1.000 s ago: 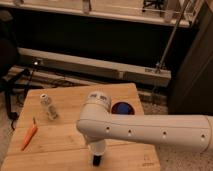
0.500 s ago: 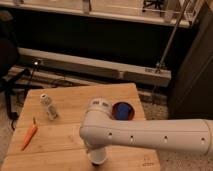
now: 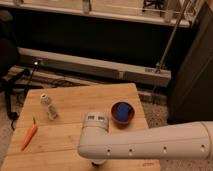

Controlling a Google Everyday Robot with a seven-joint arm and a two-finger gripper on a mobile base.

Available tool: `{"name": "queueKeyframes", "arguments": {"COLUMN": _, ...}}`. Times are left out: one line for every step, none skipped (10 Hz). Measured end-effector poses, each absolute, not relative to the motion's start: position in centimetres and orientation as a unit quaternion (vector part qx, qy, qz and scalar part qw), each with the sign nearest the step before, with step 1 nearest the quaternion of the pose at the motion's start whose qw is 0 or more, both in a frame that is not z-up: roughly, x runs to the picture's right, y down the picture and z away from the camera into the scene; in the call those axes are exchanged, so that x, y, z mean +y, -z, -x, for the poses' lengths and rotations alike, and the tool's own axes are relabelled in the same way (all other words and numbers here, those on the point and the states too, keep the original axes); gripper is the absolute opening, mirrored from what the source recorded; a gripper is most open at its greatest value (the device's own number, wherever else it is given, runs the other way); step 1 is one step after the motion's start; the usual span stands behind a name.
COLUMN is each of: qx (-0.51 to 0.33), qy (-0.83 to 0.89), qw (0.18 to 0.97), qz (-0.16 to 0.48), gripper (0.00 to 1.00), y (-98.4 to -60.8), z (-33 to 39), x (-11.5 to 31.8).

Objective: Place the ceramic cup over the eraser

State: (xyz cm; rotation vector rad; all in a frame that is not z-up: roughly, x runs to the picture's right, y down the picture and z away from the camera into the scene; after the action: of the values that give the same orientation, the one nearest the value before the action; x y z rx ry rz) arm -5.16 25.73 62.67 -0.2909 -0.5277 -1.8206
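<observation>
Whether the robot's own white wrist or the ceramic cup (image 3: 98, 162) accounts for the small pale shape at the near edge of the scene cannot be told. The eraser is not visible; it is either under that shape or hidden by the arm. The gripper sits beneath the arm's bulky white joint, and is itself concealed, so whether it is open, closed or holding the cup cannot be told.

Further out, a red bowl (image 3: 122, 112) with a blue object inside stands just beyond the joint to the right. A slim capped bottle (image 3: 48, 106) stands well apart at far left, and an orange carrot (image 3: 29, 136) lies near the left edge.

Risks, as a judgement: an off-centre lowering could catch the eraser on the rim, tilt the cup or push it off the table; the arm also blocks any visual check of alignment
</observation>
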Motion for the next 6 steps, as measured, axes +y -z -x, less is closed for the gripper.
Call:
{"name": "queueKeyframes", "arguments": {"qx": -0.223, "qy": 0.777, "qw": 0.575, "qz": 0.122, "gripper": 0.54, "y": -62.48, "z": 5.31, "x": 26.0}}
{"name": "queueKeyframes", "arguments": {"qx": -0.222, "qy": 0.777, "qw": 0.576, "qz": 0.122, "gripper": 0.64, "y": -62.29, "z": 5.39, "x": 26.22}}
{"name": "queueKeyframes", "arguments": {"qx": -0.226, "qy": 0.776, "qw": 0.577, "qz": 0.123, "gripper": 0.75, "y": -62.04, "z": 5.56, "x": 26.48}}
{"name": "queueKeyframes", "arguments": {"qx": -0.227, "qy": 0.775, "qw": 0.577, "qz": 0.124, "gripper": 0.79, "y": -61.93, "z": 5.63, "x": 26.6}}
{"name": "queueKeyframes", "arguments": {"qx": -0.231, "qy": 0.774, "qw": 0.576, "qz": 0.125, "gripper": 0.8, "y": -61.73, "z": 5.77, "x": 26.69}}
{"name": "queueKeyframes", "arguments": {"qx": -0.235, "qy": 0.771, "qw": 0.578, "qz": 0.124, "gripper": 0.8, "y": -61.5, "z": 5.9, "x": 26.61}}
